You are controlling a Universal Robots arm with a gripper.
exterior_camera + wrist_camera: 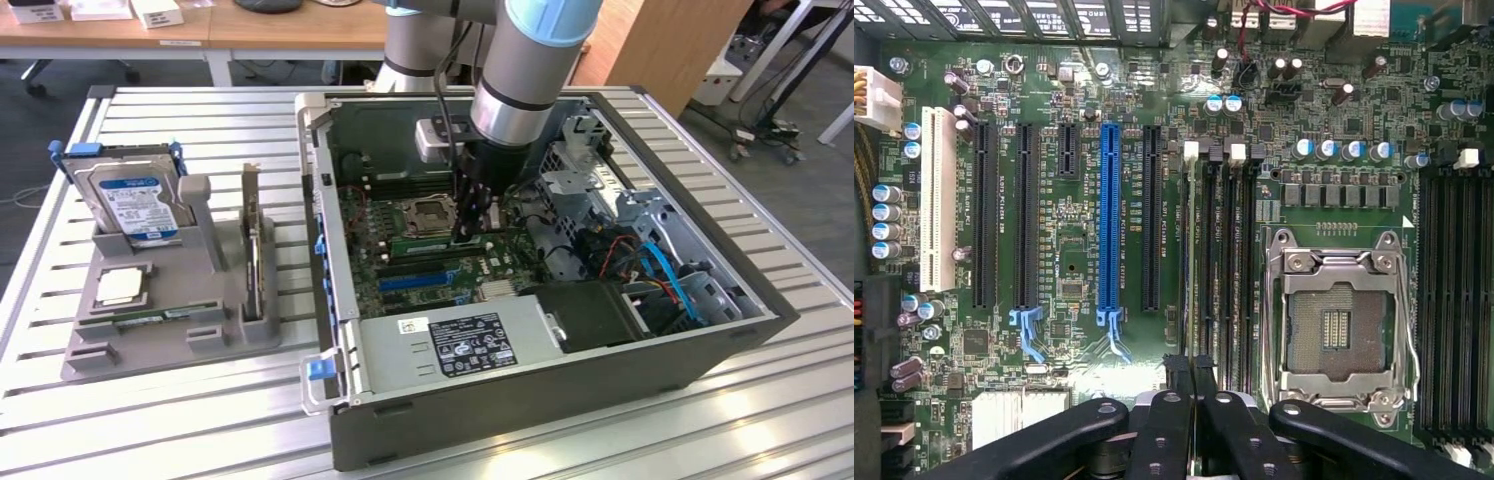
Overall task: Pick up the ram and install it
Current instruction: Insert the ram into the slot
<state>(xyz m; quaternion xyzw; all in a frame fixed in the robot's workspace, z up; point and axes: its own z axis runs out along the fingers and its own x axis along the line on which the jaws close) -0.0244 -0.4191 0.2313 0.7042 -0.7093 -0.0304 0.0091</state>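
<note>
The ram (424,243), a thin green stick, stands on edge in a motherboard slot beside the empty CPU socket (424,212) inside the open computer case (534,410). My gripper (470,235) reaches down into the case at the end of the stick nearer the exterior view's right. In the wrist view the gripper (1190,368) is shut, its two dark fingertips (1176,372) pressed together over the outermost of the memory slots (1222,260). Whether the tips pinch the stick or only rest on it I cannot tell.
A grey holder (174,340) sits on the slatted table at the exterior view's left, carrying a blue-labelled hard drive (134,205), an upright expansion card (251,235) and a CPU chip (120,287). The power supply (461,345), drive cages and cables crowd the case.
</note>
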